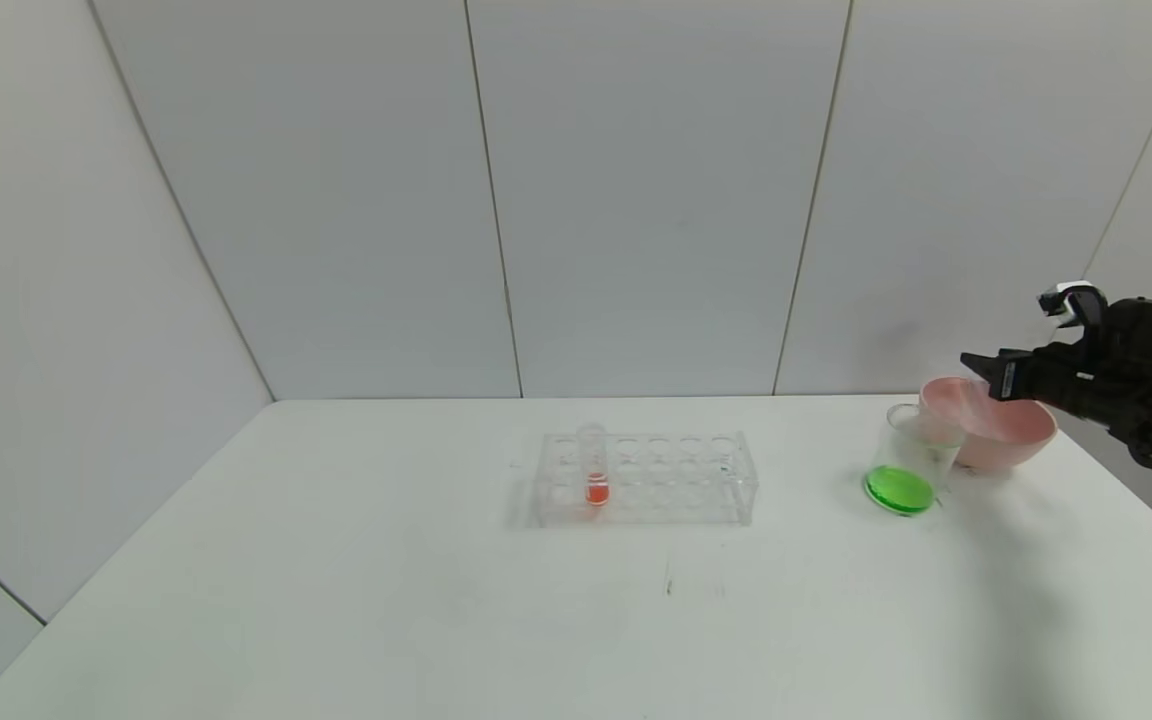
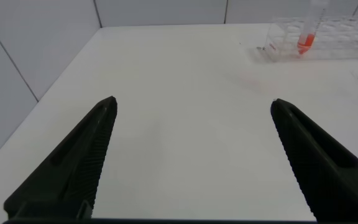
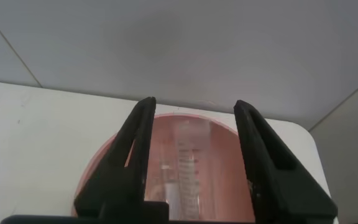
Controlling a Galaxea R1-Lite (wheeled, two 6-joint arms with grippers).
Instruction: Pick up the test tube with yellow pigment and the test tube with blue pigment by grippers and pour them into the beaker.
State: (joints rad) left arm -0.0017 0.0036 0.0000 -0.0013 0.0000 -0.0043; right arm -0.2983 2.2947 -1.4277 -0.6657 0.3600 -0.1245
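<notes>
Here the right gripper (image 1: 978, 362) hangs over the pink bowl (image 1: 1011, 432) at the table's (image 1: 336, 600) far right; its fingers (image 3: 132, 152) stand apart with nothing clamped between them. In the right wrist view a clear test tube (image 3: 182, 171) lies inside the bowl below the fingers, its markings faint and its contents impossible to make out. The head view shows only part of the bowl's inside. The beaker (image 1: 911, 460) stands just beside the bowl, touching or nearly so, with green liquid at its bottom. The clear rack (image 1: 648, 478) sits mid-table, holding one upright tube with orange-red liquid (image 1: 596, 475). The left gripper (image 2: 191, 158) appears only in its own wrist view, fingers wide apart above bare table, the arm itself out of the head view.
</notes>
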